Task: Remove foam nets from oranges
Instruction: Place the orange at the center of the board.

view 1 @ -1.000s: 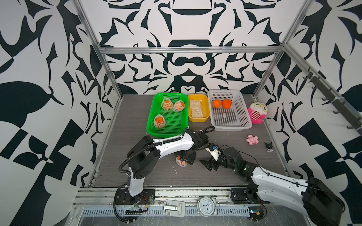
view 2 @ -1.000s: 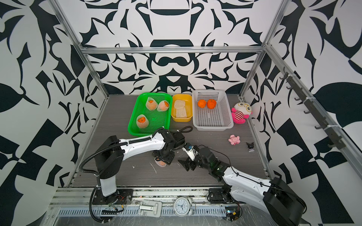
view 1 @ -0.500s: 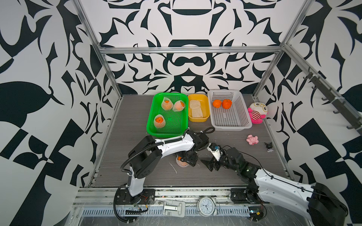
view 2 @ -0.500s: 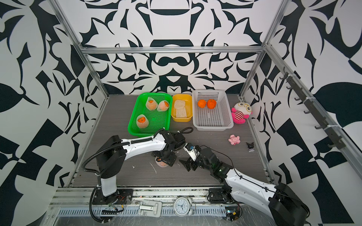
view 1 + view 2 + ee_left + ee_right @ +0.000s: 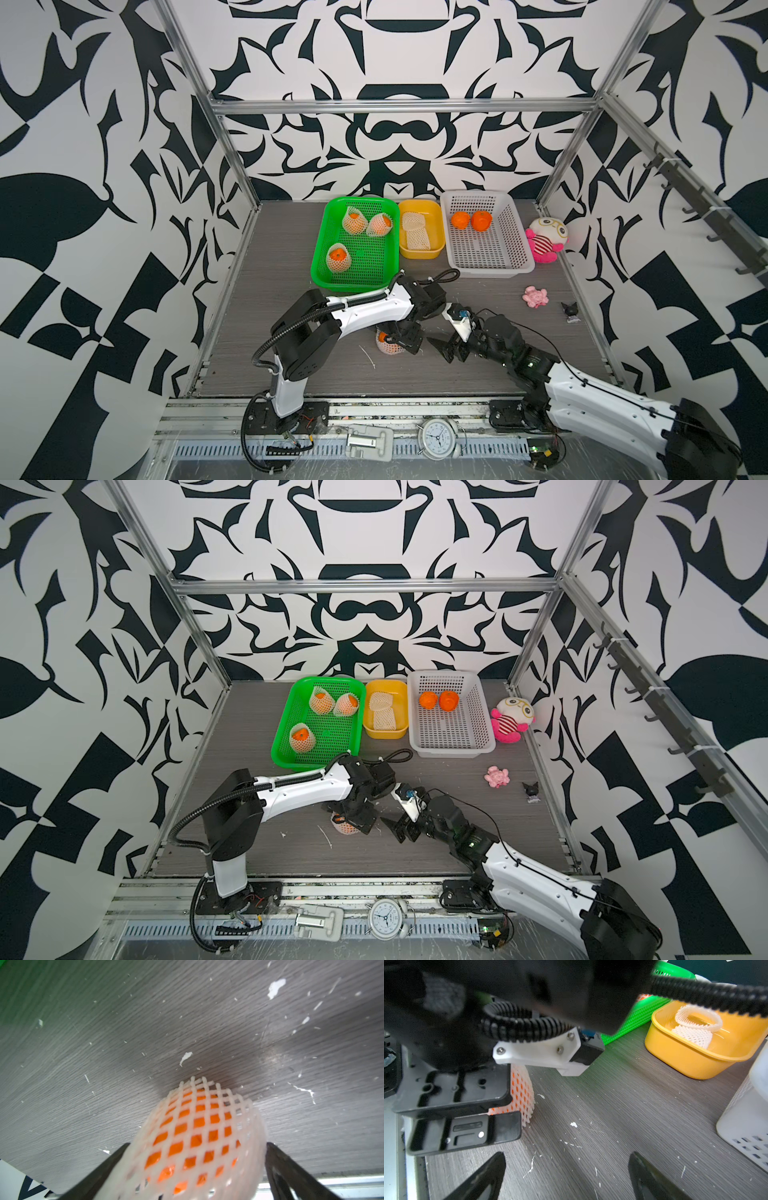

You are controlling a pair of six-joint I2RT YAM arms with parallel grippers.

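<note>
Grey wood-grain table (image 5: 286,249), contents counted.

- One green perforated plastic basket (image 5: 365,268), upper centre in both top views. It holds three round bright-orange fruits, each sleeved in a white diamond-mesh foam net: netted orange (image 5: 354,221) and netted orange (image 5: 379,224) at the far end, netted orange (image 5: 338,257) nearer.
- One yellow plastic tub (image 5: 419,252), just right of it. Two empty foam nets (image 5: 417,237), flattened and overlapping.
- One white perforated plastic basket (image 5: 490,257), right again. Two bare oranges (image 5: 460,219) side by side in the far corner.
- One further netted orange (image 5: 388,347) standing on the table, lower centre.
- Left gripper (image 5: 402,340): jaws spread wide astride that fruit, foam at their inner faces.
- Right gripper (image 5: 566,1155): jaws apart, nothing between them, over bare table just right of the left gripper.
- Totals: six oranges, four netted; six nets.
</note>
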